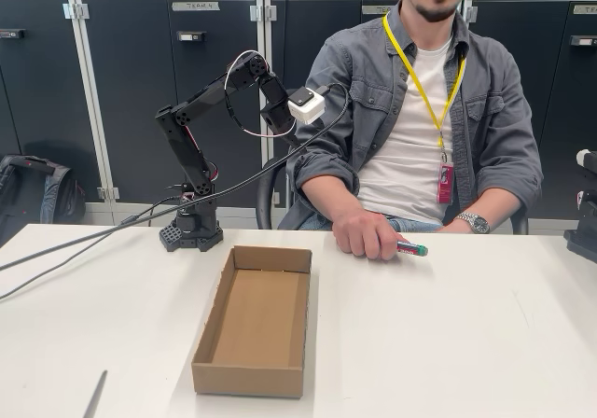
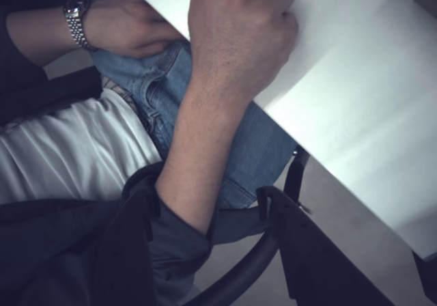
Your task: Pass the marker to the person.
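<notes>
On table, marker (image 1: 411, 248) half hidden in person's hand (image 1: 366, 234), tool state unclear.

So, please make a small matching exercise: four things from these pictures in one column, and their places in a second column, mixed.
Things:
1. marker
2. cardboard box
3. wristwatch
4. robot arm base

Places:
a. on the person's wrist
b. open, at the table's middle
c. in the person's hand, on the table
d. at the table's far edge, left in the fixed view

Pairs: 1-c, 2-b, 3-a, 4-d
</notes>
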Action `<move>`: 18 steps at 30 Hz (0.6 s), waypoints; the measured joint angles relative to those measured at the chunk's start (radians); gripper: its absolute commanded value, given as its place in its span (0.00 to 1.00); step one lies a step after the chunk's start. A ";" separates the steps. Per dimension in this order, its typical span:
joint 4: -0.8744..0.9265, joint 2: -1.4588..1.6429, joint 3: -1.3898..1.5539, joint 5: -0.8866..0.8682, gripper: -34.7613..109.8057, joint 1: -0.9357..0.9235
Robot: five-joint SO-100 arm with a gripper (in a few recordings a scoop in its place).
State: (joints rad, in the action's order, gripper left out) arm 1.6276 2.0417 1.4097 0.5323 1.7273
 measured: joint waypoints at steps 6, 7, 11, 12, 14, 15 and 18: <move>0.005 0.000 0.000 0.000 0.46 -0.008; 0.009 0.000 0.000 0.000 0.46 -0.009; 0.021 0.000 0.000 -0.009 0.46 -0.011; 0.025 0.000 0.000 -0.011 0.46 -0.011; 0.028 0.003 0.000 -0.014 0.46 -0.011; 0.029 0.006 0.000 -0.014 0.46 -0.011; 0.031 0.011 0.005 -0.014 0.46 -0.011</move>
State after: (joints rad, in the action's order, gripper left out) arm 1.6582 2.0525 1.4143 0.5185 1.7165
